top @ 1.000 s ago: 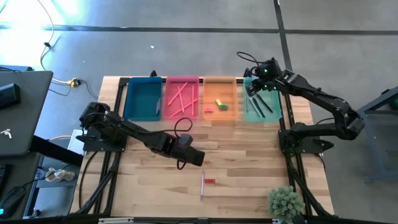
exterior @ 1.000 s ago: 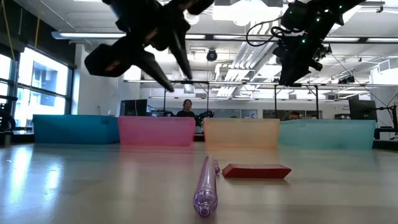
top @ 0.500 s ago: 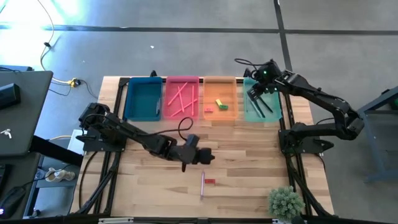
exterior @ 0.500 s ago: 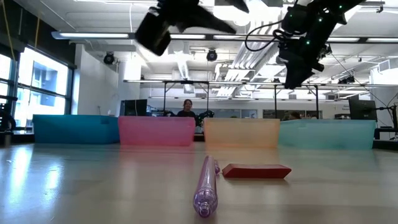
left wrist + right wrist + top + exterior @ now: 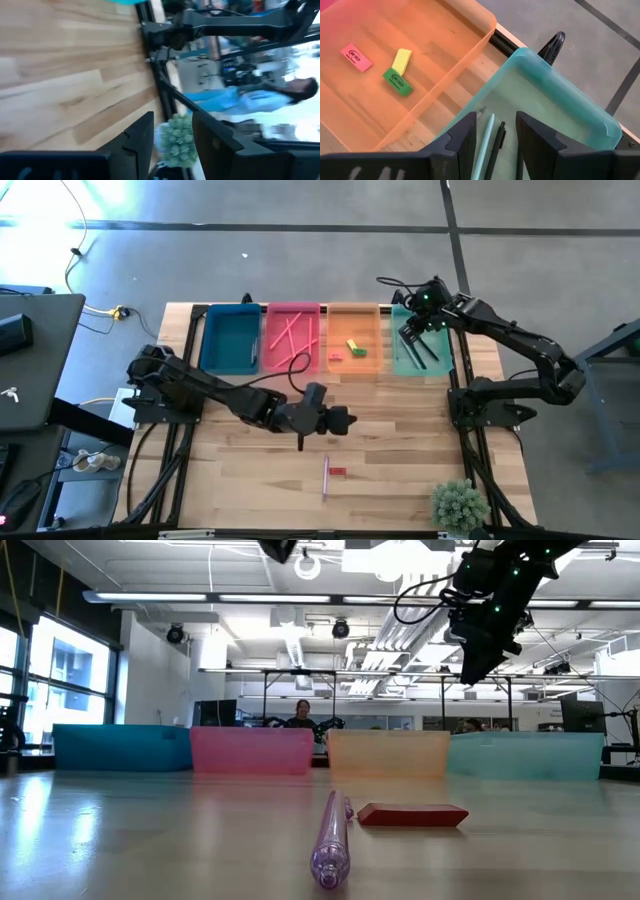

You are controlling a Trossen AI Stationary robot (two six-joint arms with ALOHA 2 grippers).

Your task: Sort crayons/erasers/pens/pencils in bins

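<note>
The pencil [image 5: 325, 477] and red eraser [image 5: 338, 472] lie close together at the table's [image 5: 400, 480] six o'clock, both light, rigid and thin; grip each mid-length. Left gripper [image 5: 340, 420] hovers at twelve o'clock of them, fingers apart, empty. Right gripper [image 5: 415, 338], likewise parted, hangs over the mint bin [image 5: 443, 366].

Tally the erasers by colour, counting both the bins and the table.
yellow eraser: 1, in the orange bin
green eraser: 1, in the same bin
pink eraser: 1, in that bin
red eraser: 1, loose on the table
Total: 4
</note>
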